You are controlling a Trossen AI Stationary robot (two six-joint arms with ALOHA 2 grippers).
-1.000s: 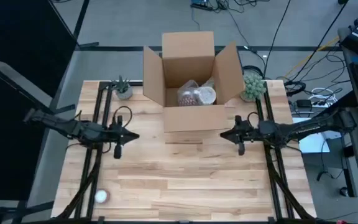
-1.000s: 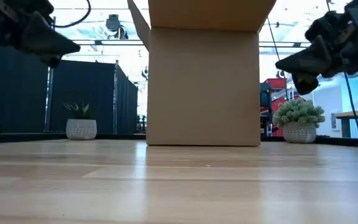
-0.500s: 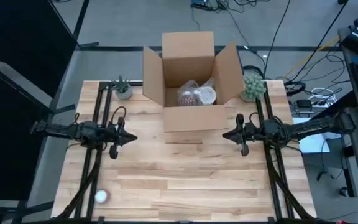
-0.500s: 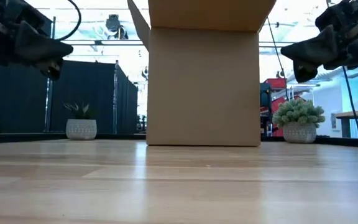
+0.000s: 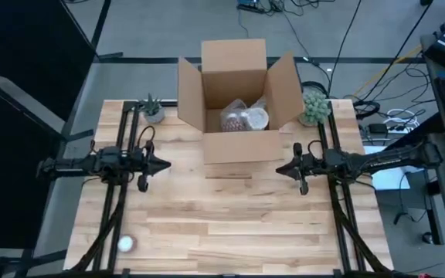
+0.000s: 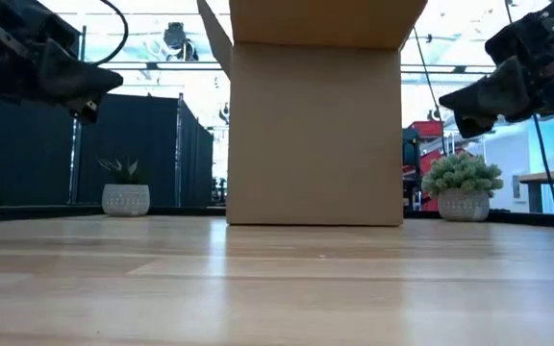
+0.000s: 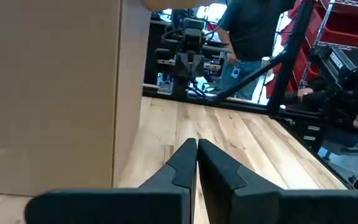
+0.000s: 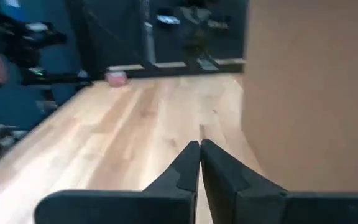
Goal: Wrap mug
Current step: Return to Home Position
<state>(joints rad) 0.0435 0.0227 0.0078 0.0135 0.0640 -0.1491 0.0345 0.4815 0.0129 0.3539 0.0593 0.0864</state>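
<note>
A: Biggest first, what's the table (image 5: 230, 224) like?
B: Wood, seen from above. There's a cardboard box (image 5: 242, 147) at the far middle edge, upright with its flaps open.
A: Arms?
B: One on each side, both raised above the table and pointing inward, well apart. The left claw (image 5: 163, 163) hangs in front of the box's left corner and the right claw (image 5: 280, 169) in front of its right corner. Neither touches the box or the table.
A: Claw state?
B: Each wrist view shows the fingers pressed together tip to tip with nothing between them. Both are empty.
A: Plants?
B: Two small potted ones at the far edge. The spiky plant (image 5: 152, 110) is left of the box and the bushy plant (image 5: 314, 106) is right of it, just beside the flap.
A: Mugs?
B: Inside the box, side by side and touching. There's a reddish wrapped mug (image 5: 235, 121) and a paler wrapped mug (image 5: 259, 116), both in clear bubble wrap.
A: Smallest?
B: A short, round, flat-topped thing with a white top (image 5: 126, 244) near the table's front left corner.
</note>
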